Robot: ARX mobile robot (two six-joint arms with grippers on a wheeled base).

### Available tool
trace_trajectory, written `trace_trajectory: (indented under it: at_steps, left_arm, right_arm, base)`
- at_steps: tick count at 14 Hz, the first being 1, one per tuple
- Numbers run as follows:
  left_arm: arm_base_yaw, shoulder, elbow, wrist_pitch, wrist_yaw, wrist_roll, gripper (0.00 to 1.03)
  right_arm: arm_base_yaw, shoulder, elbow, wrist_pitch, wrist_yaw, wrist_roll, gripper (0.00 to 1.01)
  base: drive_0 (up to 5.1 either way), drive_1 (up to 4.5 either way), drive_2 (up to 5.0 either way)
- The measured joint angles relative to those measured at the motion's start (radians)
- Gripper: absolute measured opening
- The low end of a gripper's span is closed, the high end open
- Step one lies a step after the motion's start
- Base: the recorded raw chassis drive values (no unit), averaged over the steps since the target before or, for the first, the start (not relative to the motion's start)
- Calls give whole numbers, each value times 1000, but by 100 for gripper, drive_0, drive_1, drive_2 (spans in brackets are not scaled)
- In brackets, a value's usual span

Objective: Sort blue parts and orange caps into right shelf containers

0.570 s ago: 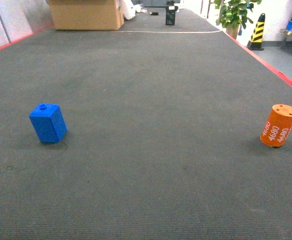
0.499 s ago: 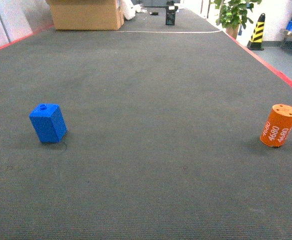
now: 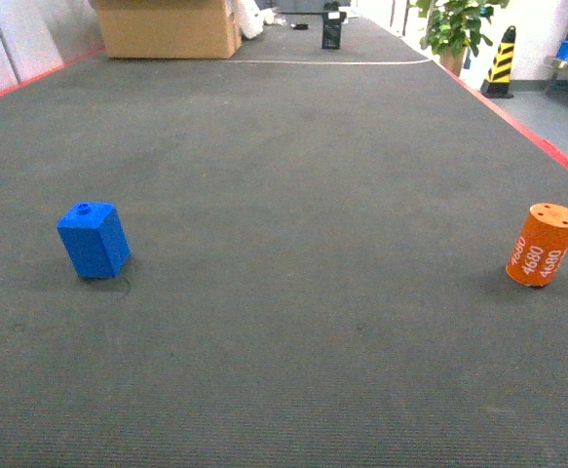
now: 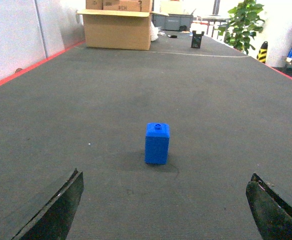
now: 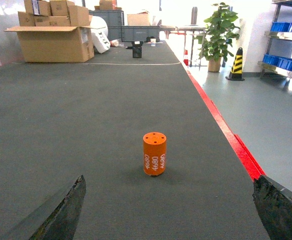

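blue part [image 3: 94, 240] left, orange cap [image 3: 544, 245] right

White "4680" printed repeatedly round side of orange cap [image 5: 155, 153].

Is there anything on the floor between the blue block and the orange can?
Nothing. In the head view, only bare dark mat lies between the blue block and the orange can.

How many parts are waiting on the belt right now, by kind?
Blue parts: 1
Orange caps: 1
Total: 2
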Motion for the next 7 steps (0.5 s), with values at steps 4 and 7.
trace_trajectory:
  at_steps: [4,7]
  left_arm:
    - [0,0,0,0,0,0,98]
    - [0,0,0,0,0,0,98]
  right_arm:
    - [0,0,0,0,0,0,98]
    - [0,0,0,0,0,0,98]
  base:
    - [0,0,0]
    - [0,0,0]
